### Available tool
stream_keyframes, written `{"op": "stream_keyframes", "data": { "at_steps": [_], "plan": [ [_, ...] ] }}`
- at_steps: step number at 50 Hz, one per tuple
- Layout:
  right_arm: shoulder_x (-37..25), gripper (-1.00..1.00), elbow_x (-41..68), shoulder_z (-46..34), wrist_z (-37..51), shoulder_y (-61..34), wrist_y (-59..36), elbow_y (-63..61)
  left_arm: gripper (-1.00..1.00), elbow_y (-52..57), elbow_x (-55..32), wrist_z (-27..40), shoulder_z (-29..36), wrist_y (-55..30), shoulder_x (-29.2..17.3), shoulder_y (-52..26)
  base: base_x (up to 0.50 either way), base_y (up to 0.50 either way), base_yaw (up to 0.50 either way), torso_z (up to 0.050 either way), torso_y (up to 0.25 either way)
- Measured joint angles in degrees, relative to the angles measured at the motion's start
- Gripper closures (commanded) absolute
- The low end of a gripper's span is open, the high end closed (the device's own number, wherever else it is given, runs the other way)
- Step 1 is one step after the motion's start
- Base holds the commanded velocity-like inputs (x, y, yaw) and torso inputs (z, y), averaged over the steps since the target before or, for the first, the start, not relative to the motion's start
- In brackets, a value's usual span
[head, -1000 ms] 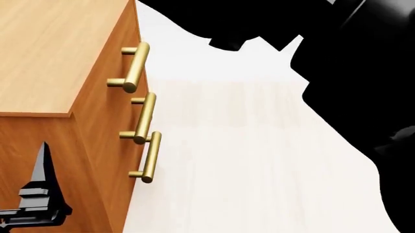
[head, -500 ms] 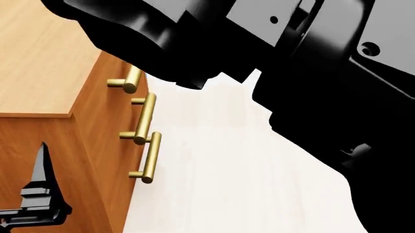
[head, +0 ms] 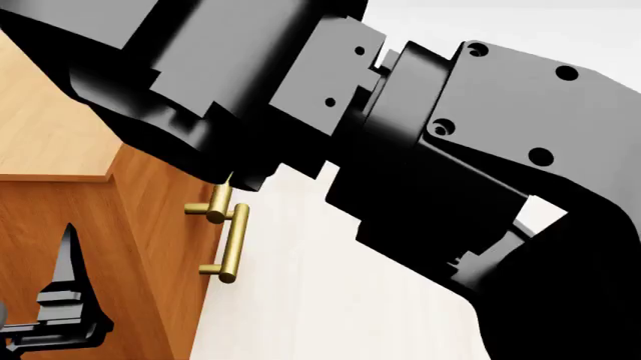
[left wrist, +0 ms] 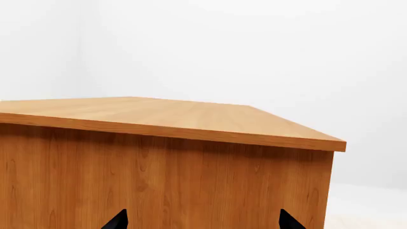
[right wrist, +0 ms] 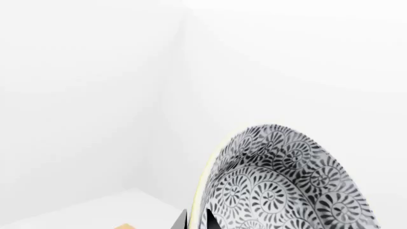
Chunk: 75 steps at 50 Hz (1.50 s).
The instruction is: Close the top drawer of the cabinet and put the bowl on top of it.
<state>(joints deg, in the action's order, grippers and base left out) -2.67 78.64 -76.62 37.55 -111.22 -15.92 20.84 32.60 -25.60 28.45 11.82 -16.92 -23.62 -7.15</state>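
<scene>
White walls stand beyond the bowl (right wrist: 286, 186) (rim pinched by right gripper (right wrist: 198, 220)); left gripper (left wrist: 200, 222) spread beside cabinet (left wrist: 165, 176).

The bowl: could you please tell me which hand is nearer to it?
Right. The right hand grips the bowl at its rim, while the left hand faces the cabinet side, no bowl nearby.
</scene>
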Motion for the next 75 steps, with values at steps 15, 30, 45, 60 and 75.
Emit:
{"op": "stream_keyframes", "data": {
  "at_steps": [15, 30, 45, 60, 75],
  "plan": [
    [2.07, 1.00, 2.85, -6.97, -0.05, 0.65, 5.34, 0.51, -1.00, -1.49, -0.06, -0.49, 0.11, 0.82, 0.03, -0.35, 0.00, 0.00, 0.00, 0.000, 0.000],
    [2.59, 1.00, 4.67, -12.02, -0.41, 1.54, 9.52, -0.22, -1.00, -3.09, -0.23, -0.90, -0.07, 1.81, 0.10, -0.63, 0.00, 0.00, 0.00, 0.000, 0.001],
    [2.67, 1.00, 3.43, -13.10, -2.14, 4.74, 10.99, 0.21, -1.00, -4.53, -0.22, -1.16, -0.30, 2.96, 0.12, -0.46, 0.00, 0.00, 0.00, 0.000, 0.000],
    [2.67, 1.00, 1.91, -13.33, -3.42, 7.91, 11.70, -0.40, -1.00, -6.15, -0.27, -1.52, -0.57, 3.95, 0.05, -0.51, 0.00, 0.00, 0.00, 0.000, 0.001],
    [2.67, 1.00, -0.06, -13.34, -3.76, 9.82, 10.54, -2.86, -1.00, -5.80, -0.25, -1.26, -0.66, 4.69, -0.10, 0.48, 0.00, 0.00, 0.00, 0.000, 0.001]
  ]
}}
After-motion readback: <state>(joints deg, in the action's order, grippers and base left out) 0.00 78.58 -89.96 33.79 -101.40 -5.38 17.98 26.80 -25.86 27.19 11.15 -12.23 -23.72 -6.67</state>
